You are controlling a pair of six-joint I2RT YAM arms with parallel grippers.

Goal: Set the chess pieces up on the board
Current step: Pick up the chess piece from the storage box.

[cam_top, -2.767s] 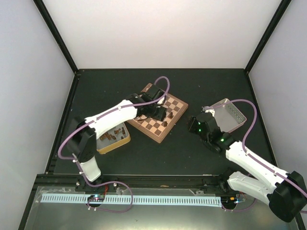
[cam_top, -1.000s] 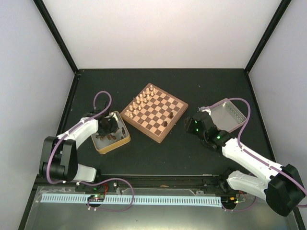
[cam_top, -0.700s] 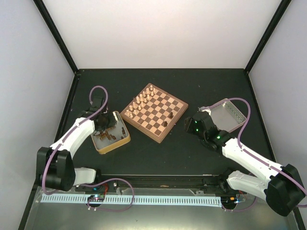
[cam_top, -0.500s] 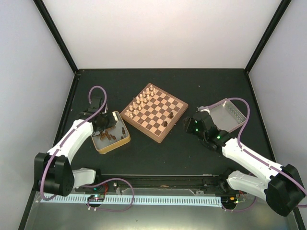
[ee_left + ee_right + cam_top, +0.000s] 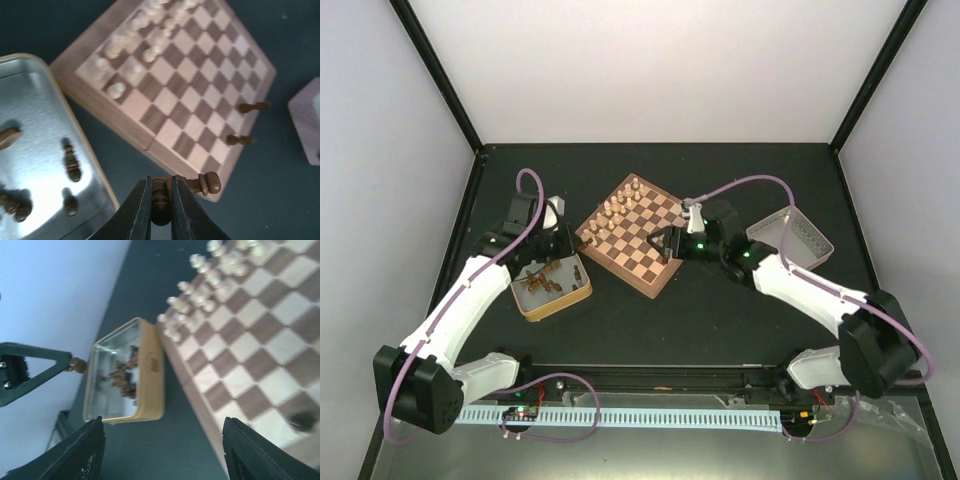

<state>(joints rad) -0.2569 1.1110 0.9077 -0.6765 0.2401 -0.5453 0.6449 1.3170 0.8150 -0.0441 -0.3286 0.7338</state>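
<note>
black table [image 5: 720, 330] between white walls [image 5: 650, 70]: left gripper [image 5: 160, 192] grips a chessman [image 5: 202, 184], right gripper [image 5: 163, 424] released.

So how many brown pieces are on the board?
2. One brown piece and a second brown piece stand near the board's edge, opposite the cream pieces; none seem hidden.
</note>
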